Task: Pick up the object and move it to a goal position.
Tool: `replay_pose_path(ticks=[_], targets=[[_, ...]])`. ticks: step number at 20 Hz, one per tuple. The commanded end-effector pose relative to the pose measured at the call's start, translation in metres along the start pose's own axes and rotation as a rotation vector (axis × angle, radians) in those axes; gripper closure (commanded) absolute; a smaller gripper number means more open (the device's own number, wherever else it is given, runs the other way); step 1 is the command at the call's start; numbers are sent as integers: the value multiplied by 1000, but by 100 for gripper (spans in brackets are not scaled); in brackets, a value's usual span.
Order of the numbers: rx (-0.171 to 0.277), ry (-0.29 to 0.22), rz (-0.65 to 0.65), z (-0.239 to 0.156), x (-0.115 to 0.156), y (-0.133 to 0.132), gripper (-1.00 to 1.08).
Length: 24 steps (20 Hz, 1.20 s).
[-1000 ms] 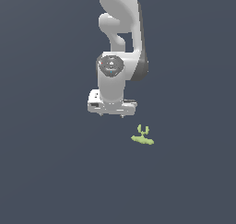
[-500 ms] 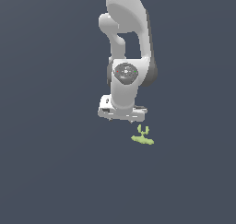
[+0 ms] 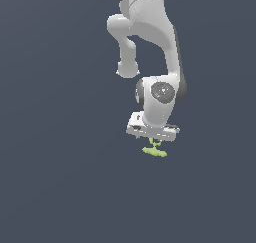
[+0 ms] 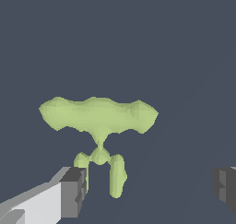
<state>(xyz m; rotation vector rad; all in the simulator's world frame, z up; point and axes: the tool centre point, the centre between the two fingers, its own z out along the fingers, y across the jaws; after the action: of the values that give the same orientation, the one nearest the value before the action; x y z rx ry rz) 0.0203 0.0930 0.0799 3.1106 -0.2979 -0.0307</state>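
White claw [image 3: 152, 136], jaws wide, has descended directly above the yellow-green pronged piece [image 3: 154, 151]; only one prong sits between its fingers [image 4: 73, 191], not yet lined up for grasping.

Setting: simulated workspace (a render, not a real room); plain dark grey-blue ground [image 3: 55, 187], flat-shaded white arm [image 3: 150, 32], no furnishings shown.
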Motion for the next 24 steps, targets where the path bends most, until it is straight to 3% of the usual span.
replay_pose_path(ticks=[1,8,15,24], targets=[[7,8,18,7,0,-16,-92],[18,17,42,17,-2,-38,-92],[18,16,40,23,-3,-38,-92],[19,17,43,62,-3,-39,-92]])
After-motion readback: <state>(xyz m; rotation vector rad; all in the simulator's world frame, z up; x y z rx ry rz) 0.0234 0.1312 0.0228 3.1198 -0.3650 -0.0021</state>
